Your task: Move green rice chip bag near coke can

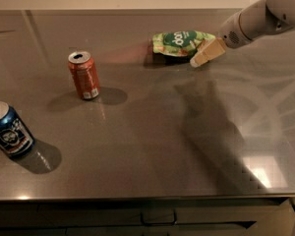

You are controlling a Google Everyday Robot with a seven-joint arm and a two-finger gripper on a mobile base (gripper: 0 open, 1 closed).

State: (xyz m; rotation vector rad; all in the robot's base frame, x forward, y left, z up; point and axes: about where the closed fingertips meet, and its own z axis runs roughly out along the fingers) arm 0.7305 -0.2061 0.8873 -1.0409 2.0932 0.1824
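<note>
The green rice chip bag (179, 42) lies flat on the grey counter at the back, right of centre, its dark green logo facing up. The coke can (84, 75) stands upright to the left of centre, well apart from the bag. My gripper (204, 53) comes in from the upper right on a white arm and sits low at the bag's right end, right against its edge. I cannot tell whether it touches the bag, but it does not hold it.
A blue can with white graphics (9, 130) stands upright near the front left edge. The grey counter (152, 141) runs to a front edge with drawers below. The arm's shadow falls across the counter's right half.
</note>
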